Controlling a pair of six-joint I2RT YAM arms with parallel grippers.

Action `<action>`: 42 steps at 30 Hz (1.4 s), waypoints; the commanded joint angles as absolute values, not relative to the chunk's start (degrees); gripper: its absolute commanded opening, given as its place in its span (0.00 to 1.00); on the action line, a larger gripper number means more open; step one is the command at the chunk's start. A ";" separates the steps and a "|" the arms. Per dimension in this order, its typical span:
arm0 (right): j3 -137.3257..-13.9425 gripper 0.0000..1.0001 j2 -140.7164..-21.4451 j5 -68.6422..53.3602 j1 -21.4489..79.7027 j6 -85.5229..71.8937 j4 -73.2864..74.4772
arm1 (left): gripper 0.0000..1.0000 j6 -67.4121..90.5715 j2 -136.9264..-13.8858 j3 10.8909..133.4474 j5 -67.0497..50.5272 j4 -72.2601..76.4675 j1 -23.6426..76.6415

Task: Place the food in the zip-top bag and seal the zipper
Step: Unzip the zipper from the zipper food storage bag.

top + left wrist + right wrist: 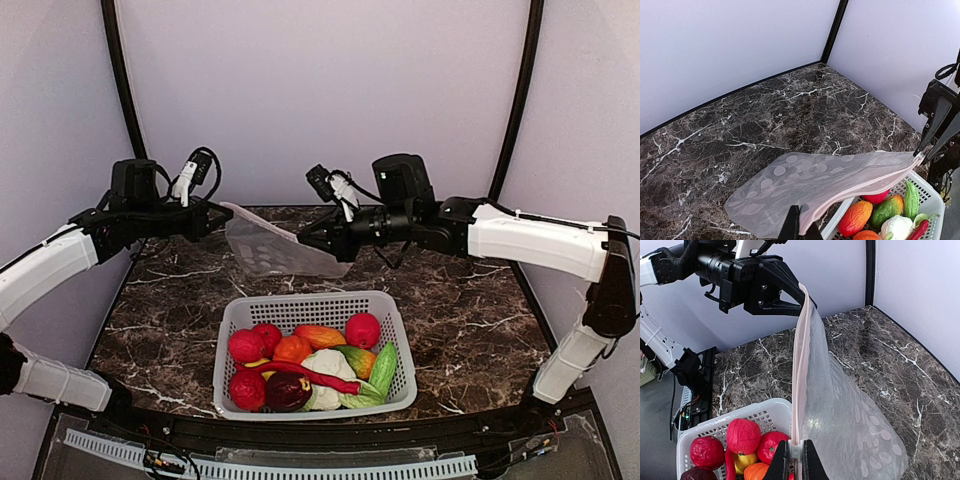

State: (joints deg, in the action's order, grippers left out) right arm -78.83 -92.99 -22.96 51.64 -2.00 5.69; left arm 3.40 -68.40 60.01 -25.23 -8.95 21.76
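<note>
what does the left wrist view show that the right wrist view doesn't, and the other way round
Only the left wrist view: the right hand pinching the far end of the zipper, plus the white cauliflower and the green gourd.

Only the right wrist view: the left hand gripping the bag's upper corner, plus a yellow piece and a dark purple piece.

Both: the zip-top bag stretched between the two hands, the white basket and the marble table.
</note>
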 commanded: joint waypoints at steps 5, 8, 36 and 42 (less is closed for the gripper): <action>-77.04 0.00 -90.19 -22.85 50.48 -2.20 8.17 | 0.01 4.72 -66.45 60.28 -21.00 -7.53 18.87; -76.75 0.00 -89.78 -22.81 50.23 -2.20 8.25 | 0.01 4.91 -66.50 60.21 -21.13 -7.44 18.66; -72.24 0.00 -85.59 -20.44 48.50 -3.63 8.44 | 0.01 5.47 -65.49 59.89 -20.92 -6.87 16.82; -71.14 0.00 -84.61 -19.89 48.17 -3.92 8.44 | 0.01 5.64 -65.43 59.81 -20.88 -6.77 16.46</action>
State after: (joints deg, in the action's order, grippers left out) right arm -72.71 -86.74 -20.99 49.06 -3.18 5.69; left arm 4.99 -67.31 59.99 -25.04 -8.60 18.46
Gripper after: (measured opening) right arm 0.059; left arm 0.009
